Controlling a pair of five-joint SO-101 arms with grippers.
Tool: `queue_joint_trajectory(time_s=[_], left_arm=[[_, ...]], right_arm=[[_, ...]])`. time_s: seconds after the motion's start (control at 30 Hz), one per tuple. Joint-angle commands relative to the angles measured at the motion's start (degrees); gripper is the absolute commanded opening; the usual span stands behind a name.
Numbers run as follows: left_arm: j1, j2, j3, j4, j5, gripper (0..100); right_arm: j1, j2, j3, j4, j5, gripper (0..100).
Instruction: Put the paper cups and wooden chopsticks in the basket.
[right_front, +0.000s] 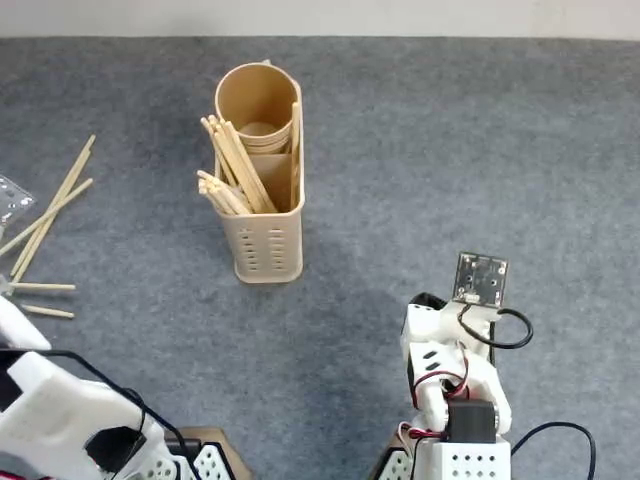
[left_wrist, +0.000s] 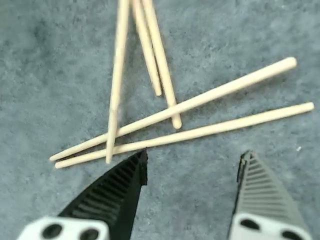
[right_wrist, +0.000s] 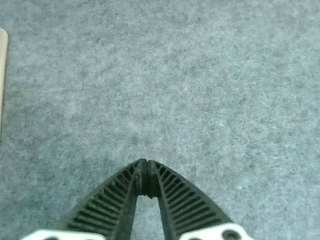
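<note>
Left gripper (left_wrist: 195, 153) hangs spread over loose chopsticks (left_wrist: 190, 134) at nine o'clock from the basket (right_front: 265, 250), light, stiff, likely to roll, best pinched mid-length, while the right gripper (right_wrist: 145, 169) sits pressed together.

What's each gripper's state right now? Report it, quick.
Left gripper: open, holding nothing, loose wooden chopsticks just ahead.
Right gripper: shut, holding nothing.

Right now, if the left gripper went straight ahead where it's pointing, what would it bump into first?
Probably the nearest loose chopstick, lying across the path just ahead of the left gripper and its open jaws. Depth is hard to judge, though.
</note>
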Motion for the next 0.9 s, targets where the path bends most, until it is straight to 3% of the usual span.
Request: queue_joint_trajectory(time_s=[0.0,0.47,0.7,0.87], left_arm=[[-0.4,-2.4,-0.2,0.2,-36.1,31],[2.5,8.5,-0.7,-0.1,-33.8,25],[15.5,8.8,-0.4,-10.0,-4.1,25],[23.7,8.9,-0.8,-11.8,10.5,25]], right_arm=[[0.6,0.0,9.2,-0.1,0.5,0.5],[0.6,0.0,9.2,-0.1,0.5,0.5],[0.6,0.0,9.2,-0.1,0.5,0.5],[0.6,0.0,9.2,-0.1,0.5,0.5]])
